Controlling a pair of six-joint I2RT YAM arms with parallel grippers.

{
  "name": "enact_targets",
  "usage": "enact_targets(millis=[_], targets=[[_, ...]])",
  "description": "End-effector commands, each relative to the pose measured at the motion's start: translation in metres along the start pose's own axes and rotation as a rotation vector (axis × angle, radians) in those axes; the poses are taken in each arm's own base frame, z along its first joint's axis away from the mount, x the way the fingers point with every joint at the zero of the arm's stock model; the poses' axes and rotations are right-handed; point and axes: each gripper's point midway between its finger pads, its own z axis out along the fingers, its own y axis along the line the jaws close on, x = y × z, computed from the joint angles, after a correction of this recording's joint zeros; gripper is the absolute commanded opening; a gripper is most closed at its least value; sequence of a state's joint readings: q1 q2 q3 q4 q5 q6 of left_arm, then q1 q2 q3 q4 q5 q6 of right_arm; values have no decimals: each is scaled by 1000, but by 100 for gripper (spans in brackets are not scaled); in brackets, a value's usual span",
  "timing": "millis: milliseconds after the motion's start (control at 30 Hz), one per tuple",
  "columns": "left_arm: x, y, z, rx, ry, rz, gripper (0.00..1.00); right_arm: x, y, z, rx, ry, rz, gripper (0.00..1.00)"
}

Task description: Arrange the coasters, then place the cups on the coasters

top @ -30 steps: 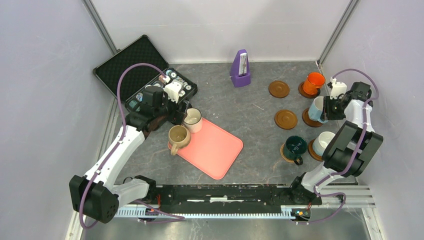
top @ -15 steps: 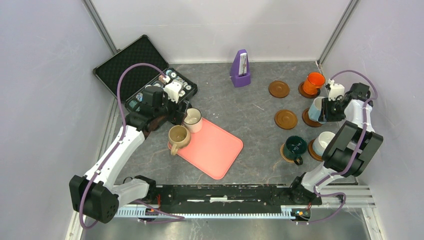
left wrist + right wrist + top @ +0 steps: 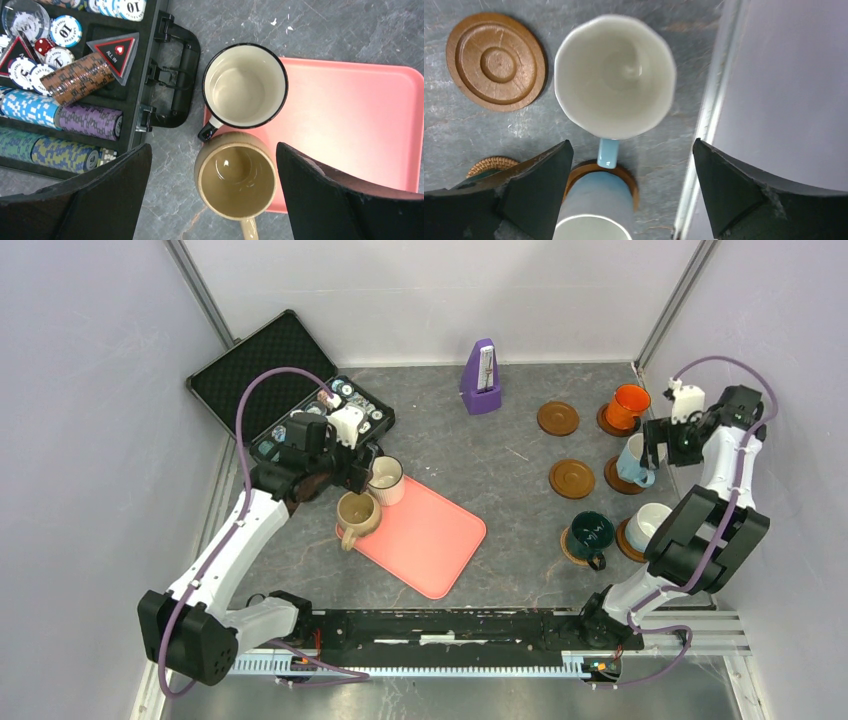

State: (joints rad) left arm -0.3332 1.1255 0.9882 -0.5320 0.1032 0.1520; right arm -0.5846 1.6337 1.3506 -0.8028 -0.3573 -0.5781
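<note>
Right end effector hangs open above the light blue cup; left end effector open over tan cup.

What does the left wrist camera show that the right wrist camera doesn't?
Only the left wrist: the poker chip case, pink tray, dark-rimmed white mug and tan mug. Only the right wrist: the light blue mug, a bare brown coaster and a pale mug on a second coaster. Both: grey tabletop, plus an open gripper, left gripper and right gripper respectively.
</note>
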Motion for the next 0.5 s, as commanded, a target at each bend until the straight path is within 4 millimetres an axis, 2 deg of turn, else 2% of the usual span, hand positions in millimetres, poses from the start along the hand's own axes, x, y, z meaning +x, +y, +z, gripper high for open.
enact_targets(millis=[0,133,233,333,467], targets=[[0,3,-13,6,53,47,100,-49,-11,-41,32,-119,-116,98],[14,6,-14,32,125,87,100,-81,-10,-57,13,-179,-145,98],[23,14,-9,48,179,105,100,-108,-2,-66,-6,-224,-180,98],[22,22,-4,77,216,126,100,-133,16,-71,-23,-256,-233,98],[27,26,-5,170,281,163,97,-160,54,-77,-56,-301,-332,98]])
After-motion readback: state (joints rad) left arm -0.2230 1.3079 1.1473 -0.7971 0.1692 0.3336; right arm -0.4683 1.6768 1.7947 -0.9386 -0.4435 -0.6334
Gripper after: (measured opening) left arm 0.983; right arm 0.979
